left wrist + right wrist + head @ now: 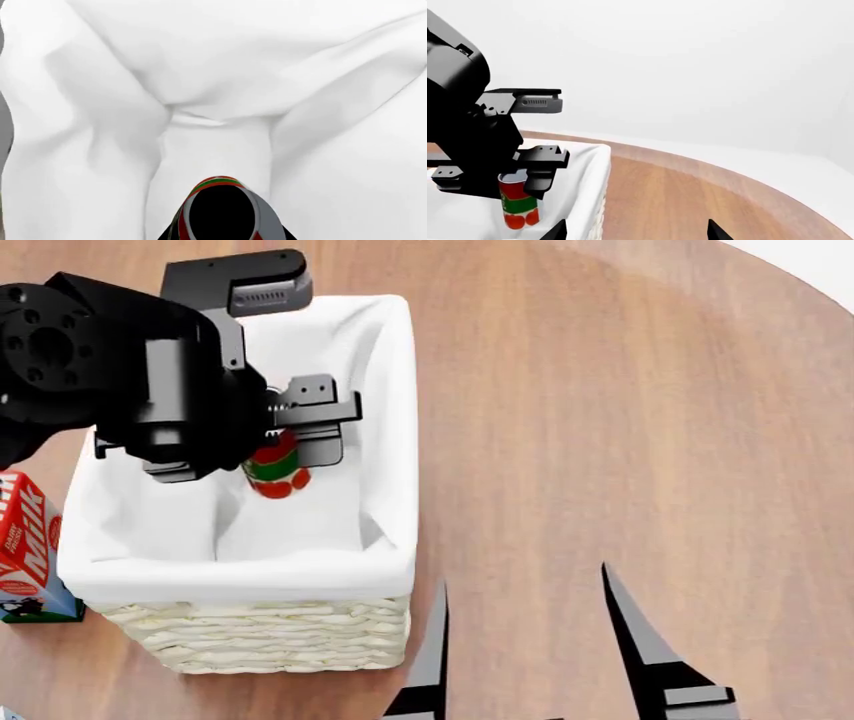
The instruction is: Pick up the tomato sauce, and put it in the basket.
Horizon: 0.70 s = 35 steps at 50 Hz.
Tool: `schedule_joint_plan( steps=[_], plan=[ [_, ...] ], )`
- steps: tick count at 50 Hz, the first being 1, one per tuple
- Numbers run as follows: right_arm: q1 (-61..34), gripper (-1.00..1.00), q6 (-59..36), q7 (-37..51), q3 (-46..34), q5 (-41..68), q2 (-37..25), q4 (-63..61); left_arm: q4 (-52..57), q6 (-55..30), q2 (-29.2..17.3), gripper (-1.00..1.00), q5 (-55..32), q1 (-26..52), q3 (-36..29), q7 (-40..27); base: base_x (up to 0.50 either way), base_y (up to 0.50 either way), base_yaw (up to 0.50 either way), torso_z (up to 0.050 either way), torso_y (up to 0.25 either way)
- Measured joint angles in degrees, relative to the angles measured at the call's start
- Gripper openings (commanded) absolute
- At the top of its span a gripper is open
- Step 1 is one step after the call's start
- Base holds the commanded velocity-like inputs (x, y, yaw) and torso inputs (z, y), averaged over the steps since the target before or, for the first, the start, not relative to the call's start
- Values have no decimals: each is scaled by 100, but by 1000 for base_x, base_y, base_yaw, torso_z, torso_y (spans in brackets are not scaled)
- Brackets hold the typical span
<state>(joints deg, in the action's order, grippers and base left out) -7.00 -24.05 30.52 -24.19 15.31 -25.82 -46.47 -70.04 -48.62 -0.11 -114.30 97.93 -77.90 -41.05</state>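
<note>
Folded white cloth lining of the basket (220,90) filling the frame, rim of the tomato sauce (220,183) with red and green label at the near edge, dark opening beneath

We see a round wooden desk (614,420), brown grain, curved edge. Plain white wall (694,65) behind. Light even, soft.

A red and white milk carton (24,545) stands upright on the round brown wooden surface (601,440), at the view's left edge.
</note>
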Motion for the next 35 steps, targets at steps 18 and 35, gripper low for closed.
schedule_joint_plan(
  steps=[18, 35],
  plan=[
    [-8, 100, 13, 13, -26, 4, -19, -8, -19, 276, 2, -100, -585, -72, -802, 137, 0, 0, 0, 0, 0],
    [-14, 100, 11, 36, -40, 19, -35, -24, 24, 455, 3, -100, -994, -132, -1320, 211, 0, 0, 0, 0, 1]
  ],
)
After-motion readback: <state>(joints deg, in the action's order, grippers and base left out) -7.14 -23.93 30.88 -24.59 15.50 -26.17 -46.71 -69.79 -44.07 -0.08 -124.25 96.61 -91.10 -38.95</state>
